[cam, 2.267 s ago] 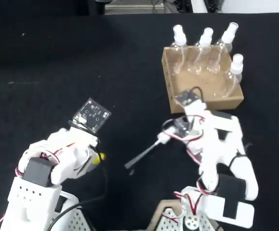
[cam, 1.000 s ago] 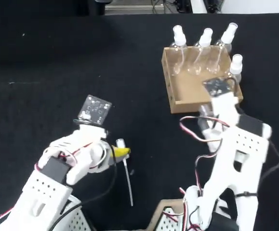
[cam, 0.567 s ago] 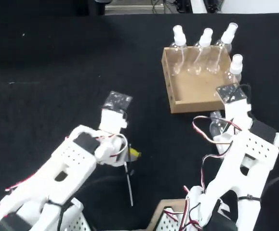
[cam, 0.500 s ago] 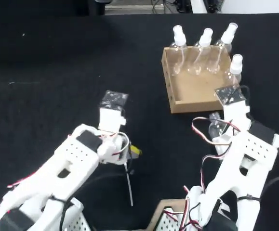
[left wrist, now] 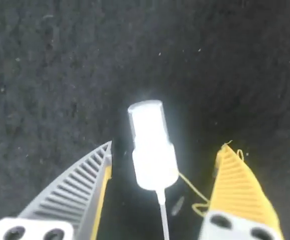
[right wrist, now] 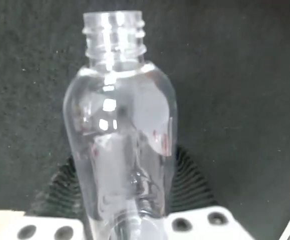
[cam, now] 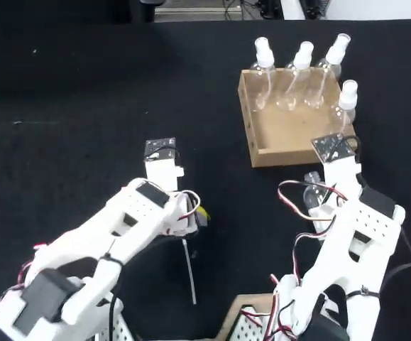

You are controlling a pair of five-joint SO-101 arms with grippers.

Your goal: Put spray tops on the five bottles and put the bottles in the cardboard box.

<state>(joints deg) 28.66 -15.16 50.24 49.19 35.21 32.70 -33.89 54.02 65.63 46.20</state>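
A white spray top [left wrist: 152, 145] lies on the black table between the spread fingers of my left gripper [left wrist: 166, 147], which is open around it without gripping. In the high view this gripper [cam: 192, 217] covers the top's head, and the thin tube [cam: 189, 273] trails toward the table's near edge. My right gripper [right wrist: 124, 200] is shut on a clear capless bottle [right wrist: 122, 130] whose open neck points away from the gripper. In the high view the bottle [cam: 311, 189] is just in front of the cardboard box [cam: 246, 106].
Several clear bottles with white spray tops [cam: 264, 71] stand along the box's far side and right corner. The near part of the box floor [cam: 283, 131] is bare. Black table surface stretches open to the left and far side.
The left arm has moved down and to the right and set its open gripper around the spray top. The right arm swung right, and now holds the capless bottle in front of the box.
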